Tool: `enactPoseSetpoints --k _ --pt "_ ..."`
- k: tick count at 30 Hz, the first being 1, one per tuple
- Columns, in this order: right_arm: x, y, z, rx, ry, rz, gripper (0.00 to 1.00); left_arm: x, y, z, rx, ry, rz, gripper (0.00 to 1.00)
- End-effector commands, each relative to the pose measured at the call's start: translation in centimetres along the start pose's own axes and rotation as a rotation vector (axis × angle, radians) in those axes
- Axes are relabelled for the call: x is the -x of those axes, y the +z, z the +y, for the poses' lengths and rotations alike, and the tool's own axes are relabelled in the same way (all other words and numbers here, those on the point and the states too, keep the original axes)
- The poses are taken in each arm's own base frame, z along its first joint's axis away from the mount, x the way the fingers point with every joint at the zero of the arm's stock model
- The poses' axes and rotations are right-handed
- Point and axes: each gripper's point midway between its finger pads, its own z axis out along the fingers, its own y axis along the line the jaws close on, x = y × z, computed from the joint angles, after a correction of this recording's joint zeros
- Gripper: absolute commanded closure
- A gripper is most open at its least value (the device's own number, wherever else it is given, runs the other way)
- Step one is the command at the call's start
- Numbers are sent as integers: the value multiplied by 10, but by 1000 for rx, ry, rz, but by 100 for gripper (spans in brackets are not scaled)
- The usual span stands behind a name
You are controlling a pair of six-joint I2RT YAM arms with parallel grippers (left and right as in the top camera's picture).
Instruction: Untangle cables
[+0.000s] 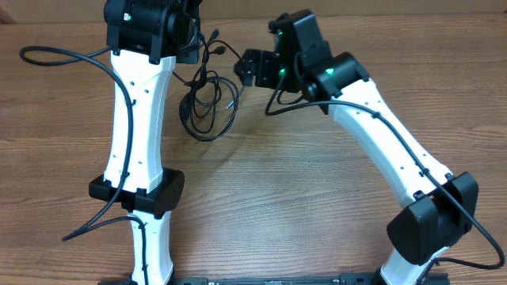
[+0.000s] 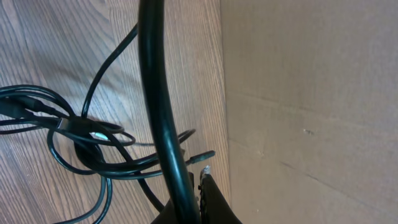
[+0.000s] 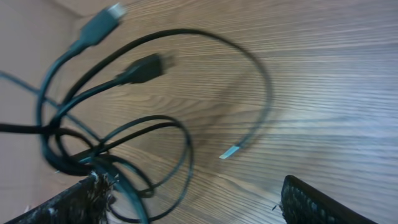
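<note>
Loosely tangled cables [image 3: 144,67] — left gripper [image 2: 194,193] tight

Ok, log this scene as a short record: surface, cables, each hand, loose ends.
surface: wooden table
cables: thin black cords in a looped tangle between the two arms, not yet separated
left hand: shut, apparently on one cord of the cables
right hand: open beside the tangle, gripping nothing
loose ends: two plugs and a whitish tip

Black cables [image 1: 204,101], whitish tip [image 3: 230,151], brown wood-grain table [image 1: 277,206], white arms [image 1: 141,119]
</note>
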Motion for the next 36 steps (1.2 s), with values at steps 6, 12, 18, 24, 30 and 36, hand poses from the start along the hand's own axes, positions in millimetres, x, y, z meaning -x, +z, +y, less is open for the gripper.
enactPoseSetpoints --k 6,12,18,24,30,36 --pt "-11 7 28 33 -84 -1 12 -3 -4 -2 -13 -14 7 96" --pt "-19 18 29 -1 -99 3 12 -3 -4 -1 -12 -14 12 96" --pt "-31 49 15 -30 -92 47 13 -11 -5 0 -5 -13 55 96" --pt "-39 64 5 -49 -172 82 96 -11 -5 -7 -34 90 54 96" --pt "-8 31 -75 -253 -98 57 96 65 -38 -29 -118 439 -193 96" --pt "26 -16 -181 -352 86 46 96 131 -80 -28 -213 459 -116 96"
